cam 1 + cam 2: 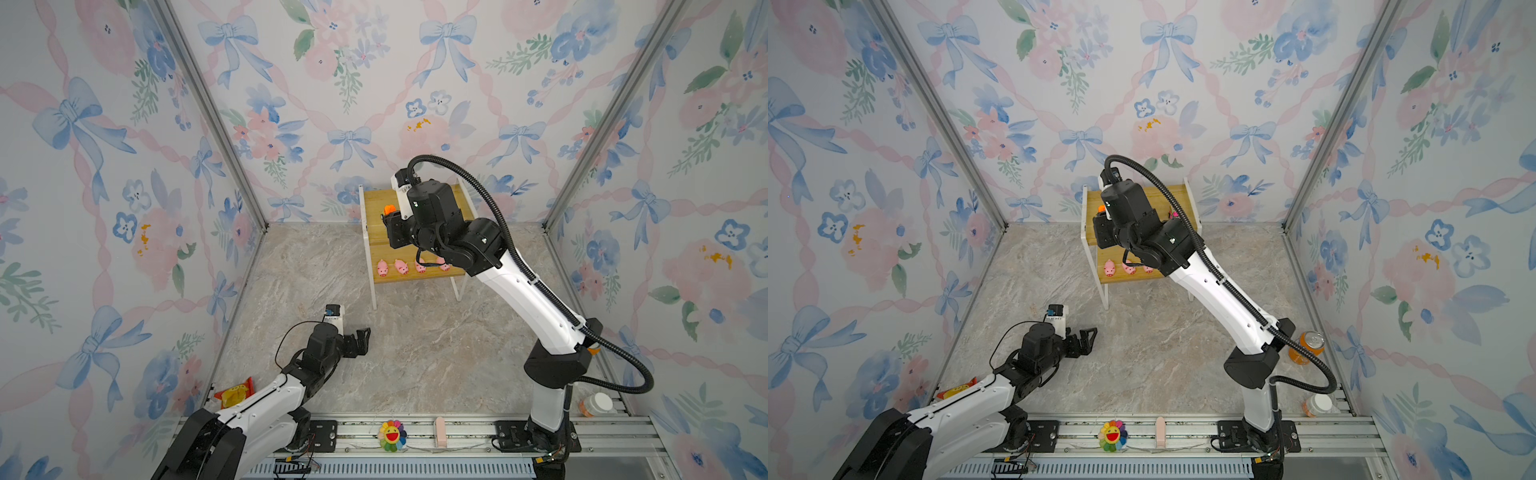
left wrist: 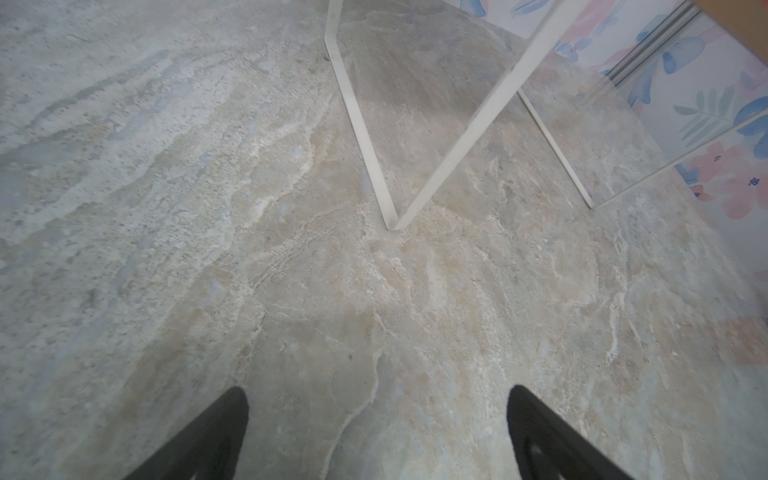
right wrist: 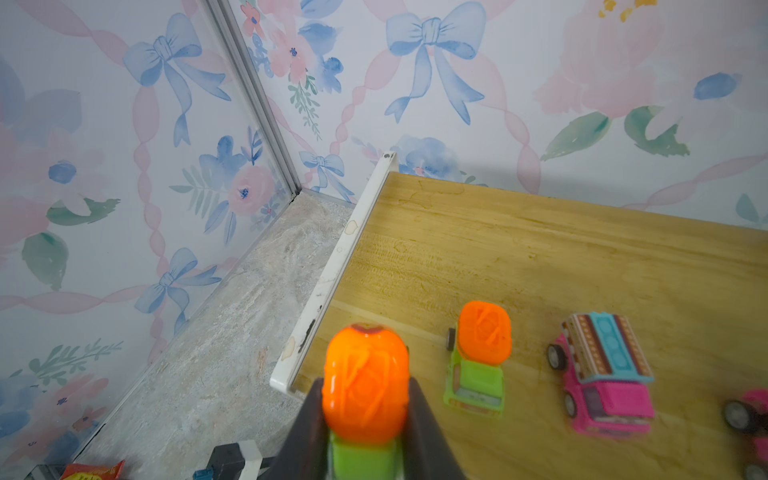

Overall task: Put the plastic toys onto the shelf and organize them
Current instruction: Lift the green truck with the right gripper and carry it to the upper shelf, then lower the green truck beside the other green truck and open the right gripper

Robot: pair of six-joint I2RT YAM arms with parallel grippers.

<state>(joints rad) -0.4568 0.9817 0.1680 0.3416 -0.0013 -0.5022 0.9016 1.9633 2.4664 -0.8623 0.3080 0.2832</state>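
Pinching what appears to be the last unplaced toy, the right gripper [image 3: 365,390] has both fingers pressed against the sides of a held green truck [image 3: 365,365]. It is at the upper board [image 3: 519,249] of the shelf [image 1: 376,199], close to that board's left edge and towards its front corner; whether the wheels touch the wood cannot be told. Further along the same board, towards its right edge, stand a second green truck [image 3: 478,365], a pink truck [image 3: 602,374] with a striped top, and a second pink truck [image 3: 748,415] cut off at the frame border. Four pigs [image 1: 382,268] line the front edge of the lower board [image 1: 411,277], the fourth partly hidden behind the arm. Assessment: seven toys are placed and none shows on the table [image 2: 166,208] — only the setting down and release of the held truck is left. The left gripper [image 2: 376,390] is spread and empty over bare table, short of the shelf's legs. The held truck has a lime-green body and a glossy orange moulded top with a raised pattern. It is upright and faces the same way as its green neighbour — hard plastic, by the look of it.
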